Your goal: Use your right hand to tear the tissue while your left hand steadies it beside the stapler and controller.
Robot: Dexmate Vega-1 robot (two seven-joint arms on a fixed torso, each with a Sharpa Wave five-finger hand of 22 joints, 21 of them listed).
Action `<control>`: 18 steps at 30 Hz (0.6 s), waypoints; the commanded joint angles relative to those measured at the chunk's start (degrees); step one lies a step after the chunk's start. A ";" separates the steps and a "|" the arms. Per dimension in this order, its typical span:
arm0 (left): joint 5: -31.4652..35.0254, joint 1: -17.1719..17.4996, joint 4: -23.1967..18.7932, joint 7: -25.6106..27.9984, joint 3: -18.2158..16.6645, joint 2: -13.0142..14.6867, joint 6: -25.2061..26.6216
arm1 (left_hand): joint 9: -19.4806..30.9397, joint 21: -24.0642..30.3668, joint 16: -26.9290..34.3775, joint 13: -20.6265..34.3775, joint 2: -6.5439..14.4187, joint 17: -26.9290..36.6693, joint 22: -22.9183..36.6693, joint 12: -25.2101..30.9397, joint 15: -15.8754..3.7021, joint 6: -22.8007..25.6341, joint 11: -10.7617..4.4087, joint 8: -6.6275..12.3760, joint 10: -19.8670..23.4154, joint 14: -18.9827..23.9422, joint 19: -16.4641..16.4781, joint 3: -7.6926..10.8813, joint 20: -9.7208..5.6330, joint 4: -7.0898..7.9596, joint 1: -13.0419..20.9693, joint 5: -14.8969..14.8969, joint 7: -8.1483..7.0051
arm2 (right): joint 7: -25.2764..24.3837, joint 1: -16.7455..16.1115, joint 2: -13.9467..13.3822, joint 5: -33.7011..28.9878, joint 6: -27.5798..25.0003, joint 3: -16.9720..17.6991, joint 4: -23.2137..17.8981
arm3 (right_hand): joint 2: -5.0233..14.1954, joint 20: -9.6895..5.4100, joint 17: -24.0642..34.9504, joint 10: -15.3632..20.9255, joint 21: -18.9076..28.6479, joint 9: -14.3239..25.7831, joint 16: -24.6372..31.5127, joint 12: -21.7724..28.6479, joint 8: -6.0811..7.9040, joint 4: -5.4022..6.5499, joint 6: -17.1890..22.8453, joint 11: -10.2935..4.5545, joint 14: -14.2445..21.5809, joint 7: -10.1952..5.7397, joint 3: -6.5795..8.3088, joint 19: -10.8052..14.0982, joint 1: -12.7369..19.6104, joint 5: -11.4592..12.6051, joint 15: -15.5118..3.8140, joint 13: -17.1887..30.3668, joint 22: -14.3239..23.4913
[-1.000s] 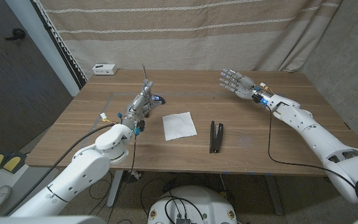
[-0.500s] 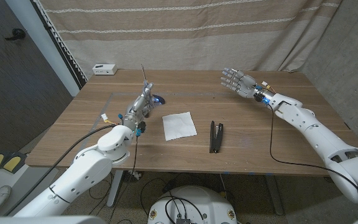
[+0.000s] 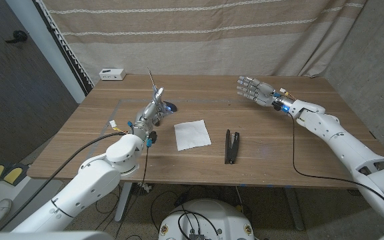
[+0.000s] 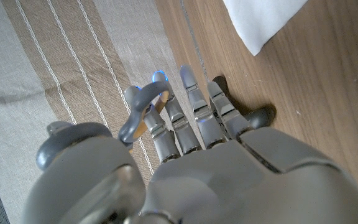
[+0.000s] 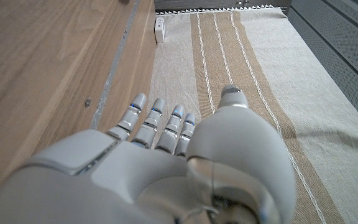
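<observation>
Currently tissue [image 3: 192, 135] flat at centre of counter [image 3: 79, 133], untouched, corner also seen in left wrist view [image 4: 263, 22]. Black stapler [image 3: 231, 146] just right of it, apart. Left hand [image 3: 151, 112] near tissue's left side, fingers [image 4: 191, 106] only part open, holding nothing. Right hand [image 3: 253, 89] raised over far right of counter, fingers apart, empty. White box [image 3: 112, 74] at far left corner

White glossy arms are ending in grey metal hands, left hand [image 3: 153, 111] and right hand [image 3: 254, 89], with black cables trailing and blue lights glowing.
</observation>
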 commanded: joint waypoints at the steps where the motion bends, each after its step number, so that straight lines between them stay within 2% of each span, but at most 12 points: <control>1: -1.09 0.75 -3.21 -0.67 -2.29 4.52 7.04 | 15.79 -0.56 -0.87 0.37 -1.39 0.10 -0.29 -0.92 -5.45 -10.43 0.30 24.54 -2.39 -2.04 -0.30 -0.41 0.86 0.04 -2.62 -0.78 7.18 | -0.48 -0.02 -1.27 -1.56 -0.91 -1.42 -1.53 | 0.13 0.50 -0.02 -0.20 -0.25 0.16 -0.02 0.30 0.18 -0.20 -0.37 -0.02 -0.31 -0.09 -0.13 -0.37 -0.45 0.28 -3.74 -0.06 0.19; 5: -2.39 1.56 -4.29 -1.10 -3.65 5.69 8.59 | 15.76 -0.76 -1.01 -0.23 -1.34 0.09 -0.45 -1.31 -5.21 -11.73 0.51 24.60 -2.63 -2.42 -0.45 -0.41 1.03 0.08 -3.15 -1.10 7.04 | -2.37 -0.44 -2.50 -3.67 -0.59 -2.34 -3.64 | 0.11 0.71 -0.21 -0.56 -0.56 0.14 -0.15 0.25 0.20 -0.23 -0.52 -0.18 -0.76 -0.04 -0.17 -0.50 -0.55 0.31 -3.35 -0.11 0.18; 10: -3.51 2.17 -5.30 -1.00 -4.60 6.05 9.61 | 15.75 -0.90 -0.94 -0.50 -1.28 0.08 -0.55 -1.32 -5.23 -12.48 0.78 24.70 -2.41 -2.29 -0.55 -0.39 1.02 0.16 -3.63 -1.31 7.32 | -3.16 -0.65 -2.97 -4.39 -0.28 -2.72 -4.36 | 0.08 0.84 -0.37 -0.69 -0.83 0.12 -0.25 0.28 0.25 -0.24 -0.56 -0.07 -1.15 -0.06 -0.22 -0.66 -0.68 0.33 -3.15 -0.14 0.18; 14: -4.37 2.67 -6.32 -0.73 -5.15 6.38 10.60 | 15.76 -0.98 -0.89 -0.60 -1.19 0.06 -0.65 -1.25 -5.16 -13.04 0.38 24.83 -2.23 -2.17 -0.49 -0.33 1.00 0.18 -3.96 -1.44 7.78 | -4.26 -0.83 -3.58 -5.80 0.44 -3.32 -5.30 | 0.09 1.00 -0.50 -0.90 -1.05 0.10 -0.27 0.26 0.26 -0.23 -0.63 -0.12 -1.34 -0.12 -0.25 -0.83 -0.77 0.34 -3.06 -0.18 0.18; 18: -5.05 3.20 -7.00 -0.67 -5.68 6.64 11.09 | 15.77 -1.07 -0.88 -0.64 -1.13 0.04 -0.75 -1.24 -5.12 -13.23 0.81 25.01 -2.33 -2.17 -0.48 -0.27 0.94 0.16 -4.18 -1.55 8.11 | -4.44 -0.77 -3.82 -6.34 0.66 -3.72 -5.56 | 0.09 1.02 -0.61 -0.86 -1.20 0.09 -0.30 0.33 0.28 -0.26 -0.66 -0.23 -1.52 -0.11 -0.26 -0.84 -0.81 0.36 -2.92 -0.20 0.18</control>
